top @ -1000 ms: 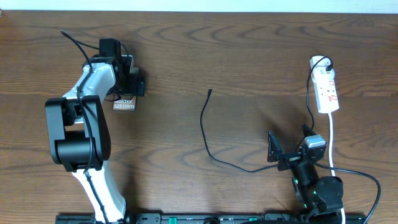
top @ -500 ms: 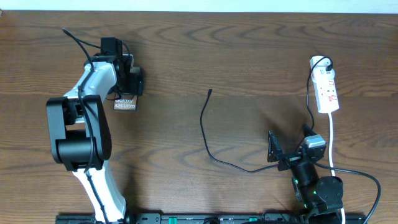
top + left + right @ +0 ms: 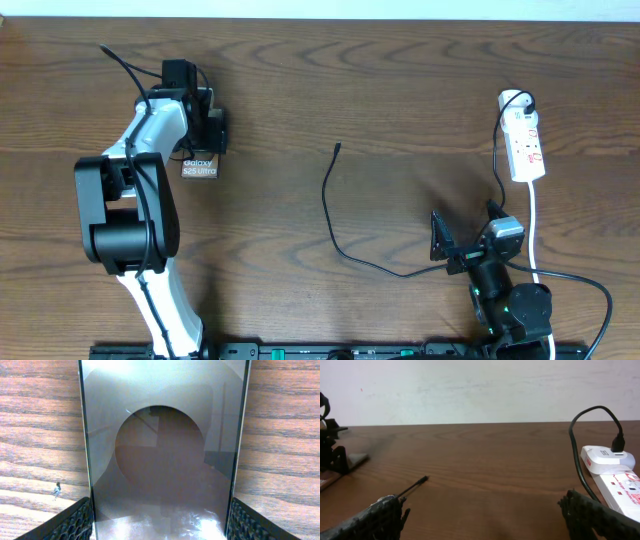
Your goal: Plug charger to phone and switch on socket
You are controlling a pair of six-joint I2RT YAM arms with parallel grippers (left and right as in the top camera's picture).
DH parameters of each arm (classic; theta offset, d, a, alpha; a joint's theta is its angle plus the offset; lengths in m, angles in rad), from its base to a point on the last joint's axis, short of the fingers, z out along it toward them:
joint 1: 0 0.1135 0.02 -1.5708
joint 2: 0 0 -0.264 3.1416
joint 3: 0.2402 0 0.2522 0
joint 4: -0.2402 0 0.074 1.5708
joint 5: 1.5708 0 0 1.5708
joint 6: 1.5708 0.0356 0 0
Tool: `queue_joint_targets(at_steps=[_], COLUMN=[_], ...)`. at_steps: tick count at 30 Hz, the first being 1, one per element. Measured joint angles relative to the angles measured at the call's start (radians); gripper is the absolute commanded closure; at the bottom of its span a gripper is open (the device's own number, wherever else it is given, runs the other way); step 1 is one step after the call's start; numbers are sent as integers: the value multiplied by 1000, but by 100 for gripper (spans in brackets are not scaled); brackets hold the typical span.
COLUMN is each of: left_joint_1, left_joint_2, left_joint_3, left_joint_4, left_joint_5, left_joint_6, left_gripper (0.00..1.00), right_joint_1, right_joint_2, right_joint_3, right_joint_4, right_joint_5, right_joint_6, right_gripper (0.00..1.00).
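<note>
**Phone restraint ahead of charger insertion**

Note the left gripper point(image 3: 162, 527) drawn in narrow across the phone point(image 3: 165, 450), pads point(image 3: 82, 520) against both long edges. Judge this as a hold meant to stop the phone sliding when the plug is pushed in. Locate the phone under that gripper, lettered end showing nearest the robot in the overhead view. See that it lies flat on the bench point(image 3: 400, 60), not raised off it.

Find the charger point(image 3: 324, 200) loose on the bench well to the right of the phone, ungripped. Note the plug tip point(image 3: 338, 149) lying apart from the phone.

Find the socket point(image 3: 526, 150) farther right of the phone, beyond the charger, with an adapter point(image 3: 515, 100) seated at its far end.

Note the right gripper point(image 3: 487, 522) spread wide and empty, right of the phone and near the cable's trailing run. Judge it placed to collect the plug tip and carry it toward the phone.

Treat plugging and switching as not yet done. Expect the thin cable to flex under a pinch, so grasp close to the tip.
</note>
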Motion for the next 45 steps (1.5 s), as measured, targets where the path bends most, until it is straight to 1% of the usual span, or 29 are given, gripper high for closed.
queue_joint_targets(at_steps=[2,8,9,12,15,18,24,25,26,27,28,30,34,38,42,45], left_joint_1=[0,0,0,-1,-9,-27,-140,-164,-184,-204,-222,-230,-199,-126,-38,2], left_joint_2=[0,0,0,3,14,22,22,22,22,22,22,22,8,-25,-35,-35], left_joint_3=[0,4,10,26,53,73,91,91,92,93,98,113,131,131,128,102], left_joint_4=[-1,-10,-26,-91,-149,-176,-188,-189,-190,-190,-195,-206,-234,-265,-262,-254], left_joint_5=[-3,-8,-11,-26,-41,-56,-63,-63,-63,-62,-61,-59,-60,-81,-77,-73], left_joint_6=[-8,-38,-42,-63,-98,-122,-159,-168,-174,-183,-194,-206,-221,-221,-221,-223], left_gripper=[39,49,54,60,62,63,64,63,42,10,4,0,0,0,0,0], right_joint_1=[0,0,0,0,0,0,0,0,0,0,0,0,0,0,0,0], right_joint_2=[0,0,0,0,0,0,0,0,0,0,0,0,0,0,0,0], right_joint_3=[0,0,0,0,0,0,0,0,0,0,0,0,0,0,0,0], right_joint_4=[0,0,0,0,0,0,0,0,0,0,0,0,0,0,0,0], right_joint_5=[0,0,0,0,0,0,0,0,0,0,0,0,0,0,0,0], right_joint_6=[0,0,0,0,0,0,0,0,0,0,0,0,0,0,0,0], right_gripper=[1,1,1,1,1,1,1,1,1,1,1,1,1,1,1,1])
